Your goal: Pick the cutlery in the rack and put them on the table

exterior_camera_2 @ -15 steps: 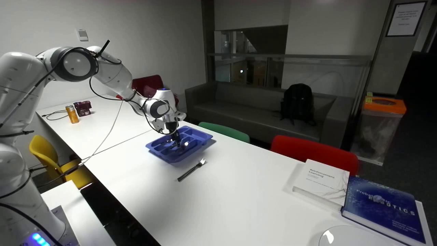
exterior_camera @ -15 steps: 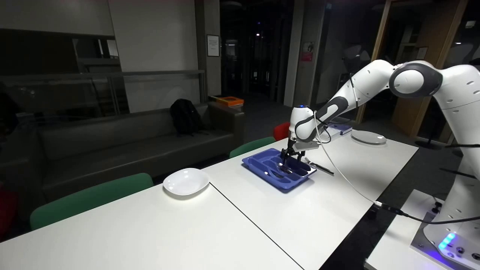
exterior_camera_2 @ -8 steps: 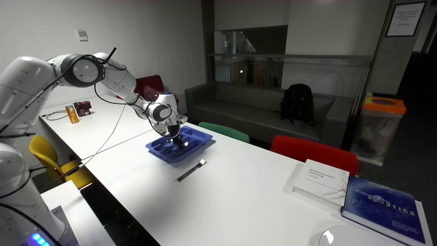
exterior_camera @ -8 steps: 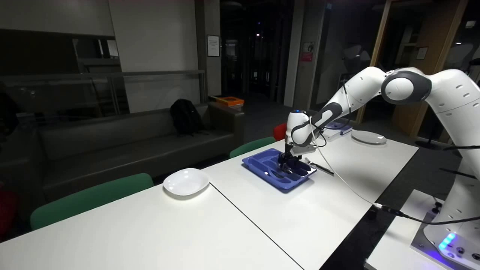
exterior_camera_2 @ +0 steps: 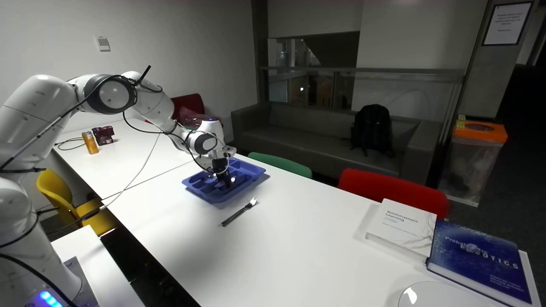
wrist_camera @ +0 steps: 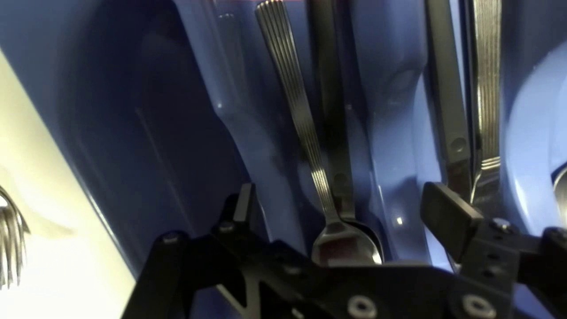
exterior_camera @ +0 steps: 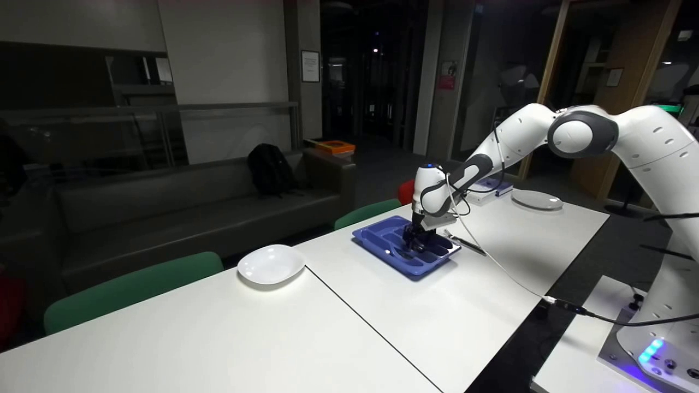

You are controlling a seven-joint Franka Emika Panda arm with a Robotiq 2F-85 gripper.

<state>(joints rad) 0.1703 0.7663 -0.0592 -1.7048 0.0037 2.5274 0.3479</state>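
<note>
Sinking hand: lower into the rack, jaws apart, empty.
Spoon: wrist-view centre, between jaws; grasp likely next.

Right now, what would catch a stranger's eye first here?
Probably the white arm, bent over the table, its open gripper down at the blue tray. Shiny cutlery lies in that tray, a fork on the table beside it. A red chair stands on the table's far side.
</note>
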